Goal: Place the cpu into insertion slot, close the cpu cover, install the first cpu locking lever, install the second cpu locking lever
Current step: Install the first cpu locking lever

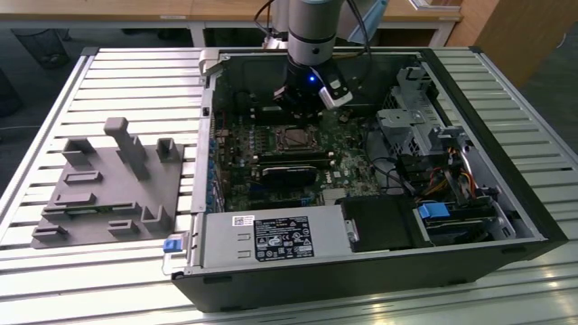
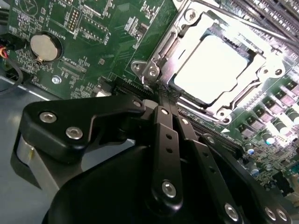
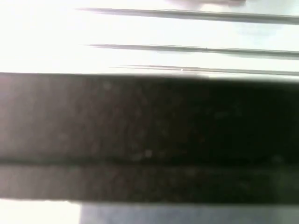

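The cpu (image 2: 210, 70) lies flat in the insertion slot (image 2: 175, 81), its pale metal top bright under the light. The silver cpu cover (image 2: 180, 32) lies down over it, framing the chip through its window. In the exterior view the same socket (image 1: 294, 139) sits mid-motherboard, with the arm standing just behind it. My gripper (image 2: 161, 97) is shut, its black fingers (image 2: 164, 135) pressed together. Their tips rest at the socket's corner beside a screw post (image 2: 152, 72). I cannot tell whether a thin locking lever is caught between them.
The open computer case (image 1: 505, 203) lies on a slatted metal table (image 1: 135, 74). A grey fixture block (image 1: 108, 183) stands at the exterior view's left. Near the socket are a black block (image 1: 289, 168), a power supply (image 1: 271, 237), a drive cage (image 1: 415, 128) and a coin battery (image 2: 44, 46).
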Controlling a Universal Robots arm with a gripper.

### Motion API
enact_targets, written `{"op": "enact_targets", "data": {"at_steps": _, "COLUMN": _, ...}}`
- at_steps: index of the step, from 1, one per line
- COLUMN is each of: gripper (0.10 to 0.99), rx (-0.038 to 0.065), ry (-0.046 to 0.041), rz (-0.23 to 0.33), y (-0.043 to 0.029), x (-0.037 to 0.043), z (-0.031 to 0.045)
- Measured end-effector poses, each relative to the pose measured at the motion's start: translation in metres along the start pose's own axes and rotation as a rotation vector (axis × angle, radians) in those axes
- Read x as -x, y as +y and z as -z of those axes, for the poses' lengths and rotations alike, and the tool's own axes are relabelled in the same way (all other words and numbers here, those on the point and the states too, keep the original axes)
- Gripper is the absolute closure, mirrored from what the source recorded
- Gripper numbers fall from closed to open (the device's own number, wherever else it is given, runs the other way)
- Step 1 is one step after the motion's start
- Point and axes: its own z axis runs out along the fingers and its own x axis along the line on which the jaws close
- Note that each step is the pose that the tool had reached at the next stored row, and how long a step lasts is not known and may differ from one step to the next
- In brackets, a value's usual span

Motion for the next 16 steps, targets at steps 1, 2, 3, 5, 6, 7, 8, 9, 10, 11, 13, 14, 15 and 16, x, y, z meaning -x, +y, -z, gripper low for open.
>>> {"op": "enact_targets", "data": {"at_steps": 1, "gripper": 0.98, "rx": 0.003, "ry": -0.0001, "rz": 0.0, "y": 0.0001, "x": 0.0, "z": 0.001}}
{"op": "enact_targets", "data": {"at_steps": 2, "gripper": 0.98, "rx": 0.004, "ry": -0.0001, "rz": 0.0, "y": 0.0002, "x": 0.0, "z": 0.0028}}
{"op": "enact_targets", "data": {"at_steps": 3, "gripper": 0.98, "rx": 0.003, "ry": 0.0003, "rz": 0.0, "y": 0.0003, "x": 0.0, "z": 0.0057}}
{"op": "enact_targets", "data": {"at_steps": 5, "gripper": 0.98, "rx": 0.004, "ry": 0.0003, "rz": 0.0, "y": 0.0008, "x": 0.0002, "z": 0.0104}}
{"op": "enact_targets", "data": {"at_steps": 6, "gripper": 0.98, "rx": 0.004, "ry": 0.0004, "rz": 0.0, "y": 0.0008, "x": 0.0002, "z": 0.0118}}
{"op": "enact_targets", "data": {"at_steps": 7, "gripper": 0.98, "rx": 0.004, "ry": 0.0003, "rz": 0.0, "y": 0.0009, "x": 0.0002, "z": 0.012}}
{"op": "enact_targets", "data": {"at_steps": 8, "gripper": 0.98, "rx": 0.004, "ry": 0.0002, "rz": 0.0, "y": 0.0009, "x": 0.0002, "z": 0.012}}
{"op": "enact_targets", "data": {"at_steps": 9, "gripper": 0.98, "rx": 0.004, "ry": 0.0002, "rz": 0.0, "y": 0.0009, "x": 0.0002, "z": 0.012}}
{"op": "enact_targets", "data": {"at_steps": 10, "gripper": 0.98, "rx": 0.004, "ry": 0.0004, "rz": 0.0, "y": 0.0008, "x": 0.0002, "z": 0.0121}}
{"op": "enact_targets", "data": {"at_steps": 11, "gripper": 0.98, "rx": 0.004, "ry": 0.0004, "rz": 0.0, "y": 0.0007, "x": 0.0002, "z": 0.0121}}
{"op": "enact_targets", "data": {"at_steps": 13, "gripper": 0.98, "rx": 0.003, "ry": 0.0005, "rz": 0.0, "y": 0.0, "x": 0.0002, "z": 0.0122}}
{"op": "enact_targets", "data": {"at_steps": 14, "gripper": 0.98, "rx": 0.004, "ry": 0.0004, "rz": 0.0, "y": -0.0003, "x": 0.0002, "z": 0.0122}}
{"op": "enact_targets", "data": {"at_steps": 15, "gripper": 0.98, "rx": 0.004, "ry": 0.0004, "rz": 0.0, "y": -0.0006, "x": 0.0003, "z": 0.0122}}
{"op": "enact_targets", "data": {"at_steps": 16, "gripper": 0.98, "rx": 0.004, "ry": 0.0004, "rz": 0.0, "y": -0.001, "x": 0.0003, "z": 0.0122}}
